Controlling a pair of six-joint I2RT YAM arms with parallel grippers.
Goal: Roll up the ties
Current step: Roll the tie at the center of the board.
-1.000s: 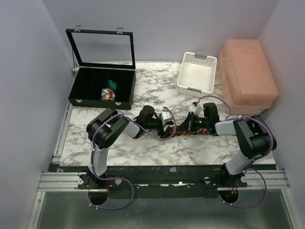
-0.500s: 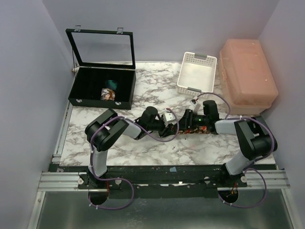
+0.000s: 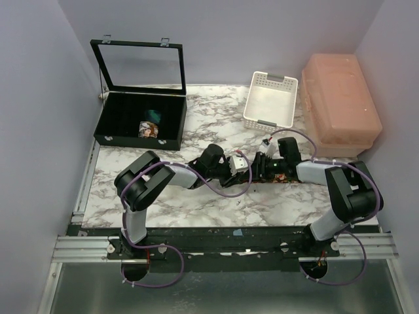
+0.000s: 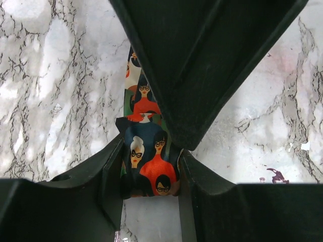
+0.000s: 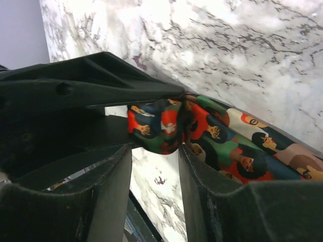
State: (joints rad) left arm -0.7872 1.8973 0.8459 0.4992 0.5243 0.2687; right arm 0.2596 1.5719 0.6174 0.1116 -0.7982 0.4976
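Tension is the thing to mind here. The left gripper (image 4: 150, 174) is pinched across the width of the tie (image 4: 144, 103) at its folded end, low on the table near the middle. I judge the first turn will come tight only if that grip does not slip as the fold is tipped onto the flat length. The right gripper (image 5: 155, 156), nose to nose with it, has its jaws apart, with the fold just ahead of them. It would do best to press the strip flat beside the fold, so the roll runs straight rather than coning. The cloth looks thin, limp and smooth, printed with small faces in glasses in red, orange, green and navy. It will likely crease easily and slide on the glossy marble-patterned table (image 3: 196, 203). At far left a hard black case (image 3: 114, 139) with a glazed lid holds a patterned roll (image 3: 149, 129) and a teal roll (image 3: 155, 116). At right stand a white slotted basket (image 3: 275, 78) and a translucent pink box (image 3: 340, 98).
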